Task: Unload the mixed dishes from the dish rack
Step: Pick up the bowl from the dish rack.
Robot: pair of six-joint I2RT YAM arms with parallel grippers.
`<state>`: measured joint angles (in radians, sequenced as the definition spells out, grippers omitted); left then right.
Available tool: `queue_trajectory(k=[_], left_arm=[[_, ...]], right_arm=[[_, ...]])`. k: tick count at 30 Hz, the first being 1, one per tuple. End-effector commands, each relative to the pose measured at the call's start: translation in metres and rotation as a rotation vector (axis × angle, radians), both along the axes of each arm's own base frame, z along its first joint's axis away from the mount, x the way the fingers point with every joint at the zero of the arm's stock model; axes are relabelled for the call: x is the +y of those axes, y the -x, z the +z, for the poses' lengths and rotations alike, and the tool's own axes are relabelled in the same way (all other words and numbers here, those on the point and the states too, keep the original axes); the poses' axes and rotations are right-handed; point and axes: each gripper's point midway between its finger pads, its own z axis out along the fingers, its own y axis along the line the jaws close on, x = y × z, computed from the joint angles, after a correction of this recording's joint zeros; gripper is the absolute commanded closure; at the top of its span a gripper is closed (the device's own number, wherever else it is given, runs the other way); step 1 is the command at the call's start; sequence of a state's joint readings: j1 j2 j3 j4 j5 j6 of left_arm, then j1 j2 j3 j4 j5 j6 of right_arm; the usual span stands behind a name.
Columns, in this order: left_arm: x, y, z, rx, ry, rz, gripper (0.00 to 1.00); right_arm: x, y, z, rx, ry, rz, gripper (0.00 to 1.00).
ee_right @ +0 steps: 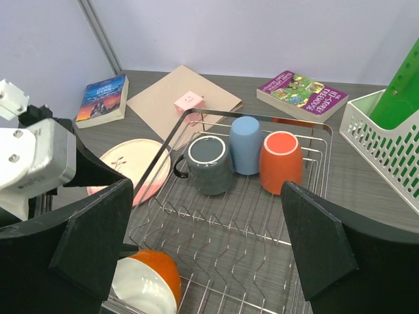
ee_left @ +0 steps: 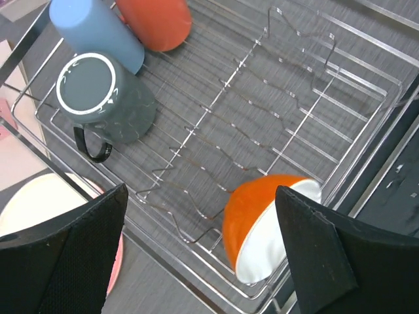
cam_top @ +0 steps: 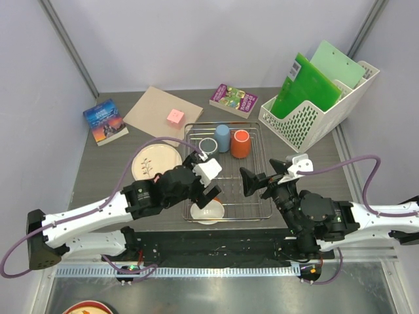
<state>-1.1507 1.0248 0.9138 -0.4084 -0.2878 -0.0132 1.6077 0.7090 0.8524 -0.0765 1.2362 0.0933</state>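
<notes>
Left wrist view is showing the left end effector [ee_left: 201,196] gaping empty over the bowl [ee_left: 262,226] tilting in the rack [ee_left: 262,118]. Probably slick and breakable, it is wanting a rim pinch.

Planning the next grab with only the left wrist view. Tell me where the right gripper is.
Observer: The right gripper hangs open and empty over the right edge of the dish rack.
Operator: Name what stands past that edge.
Observer: A white file holder with green folders, beside the rack's far right corner.
Operator: Report the plate.
Observer: The pink round plate lies flat on the table, left of the rack, wholly outside it.
</notes>
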Motion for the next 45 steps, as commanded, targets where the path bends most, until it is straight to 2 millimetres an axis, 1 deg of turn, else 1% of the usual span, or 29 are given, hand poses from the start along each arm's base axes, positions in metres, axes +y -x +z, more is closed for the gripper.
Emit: queue_trajectory(k=[1, 2, 4, 6, 9, 11, 16, 19, 21, 24, 25, 26, 28, 29, 34, 35, 37, 38, 43, 44, 45], left_arm=[[-0.014, 0.011, -0.01, -0.04, -0.043, -0.169, 0.09], [-0.014, 0.015, -0.019, -0.035, -0.075, -0.208, 0.09], [-0.014, 0.018, -0.027, -0.021, -0.098, -0.231, 0.11], [-0.014, 0.019, -0.031, -0.02, -0.11, -0.245, 0.11], [-0.019, 0.025, -0.031, -0.012, -0.091, -0.279, 0.1], [-0.018, 0.026, -0.037, -0.002, -0.103, -0.286, 0.1], [-0.018, 0.033, -0.06, 0.048, -0.128, -0.308, 0.11], [-0.019, 0.033, -0.073, 0.054, -0.126, -0.31, 0.15], [-0.019, 0.031, -0.082, 0.062, -0.152, -0.298, 0.19], [-0.018, 0.024, -0.09, 0.05, -0.192, -0.281, 0.28], [-0.018, 0.02, -0.088, 0.033, -0.197, -0.267, 0.31], [-0.019, 0.018, -0.088, 0.024, -0.198, -0.264, 0.38], [-0.018, 0.016, -0.086, 0.016, -0.192, -0.254, 0.44], [-0.019, 0.016, -0.085, 0.013, -0.186, -0.249, 0.5], [-0.016, 0.015, -0.076, -0.01, -0.155, -0.241, 0.61], [-0.017, 0.016, -0.075, -0.012, -0.15, -0.242, 0.65], [-0.017, 0.016, -0.072, -0.016, -0.141, -0.243, 0.7], [-0.018, 0.016, -0.07, -0.018, -0.138, -0.246, 0.76], [-0.019, 0.018, -0.067, -0.012, -0.125, -0.253, 0.87], [-0.019, 0.018, -0.066, -0.014, -0.121, -0.252, 0.92], [-0.018, 0.018, -0.065, -0.017, -0.121, -0.251, 0.94]], right_arm=[[-0.005, -0.002, -0.001, 0.008, -0.021, -0.031, 0.0], [-0.006, -0.003, -0.001, 0.008, -0.018, -0.038, 0.0], [-0.007, -0.002, -0.001, 0.008, -0.018, -0.038, 0.01], [-0.008, -0.003, -0.003, 0.01, -0.021, -0.05, 0.0], [-0.011, -0.004, -0.006, 0.014, -0.027, -0.062, 0.0], [-0.011, -0.004, -0.008, 0.016, -0.031, -0.059, 0.0], [-0.013, -0.003, -0.016, 0.027, -0.049, -0.057, 0.0], [-0.014, -0.004, -0.021, 0.031, -0.05, -0.065, 0.0], [-0.015, -0.004, -0.024, 0.031, -0.048, -0.068, 0.0], [-0.015, -0.004, -0.026, 0.034, -0.051, -0.068, 0.0], [-0.015, -0.003, -0.027, 0.035, -0.053, -0.068, 0.0], [-0.016, -0.004, -0.028, 0.036, -0.055, -0.072, 0.01], [-0.018, -0.004, -0.029, 0.038, -0.059, -0.077, 0.0], [-0.019, -0.004, -0.031, 0.039, -0.061, -0.08, 0.0], [-0.022, -0.005, -0.035, 0.04, -0.065, -0.088, 0.0], [-0.023, -0.005, -0.035, 0.04, -0.062, -0.089, 0.0], [-0.021, -0.005, -0.036, 0.04, -0.064, -0.089, 0.0], [-0.021, -0.005, -0.036, 0.039, -0.058, -0.089, 0.0], [-0.017, -0.005, -0.038, 0.041, -0.049, -0.089, 0.0], [-0.017, -0.005, -0.039, 0.042, -0.052, -0.091, 0.0], [-0.016, -0.004, -0.039, 0.042, -0.052, -0.089, 0.0]])
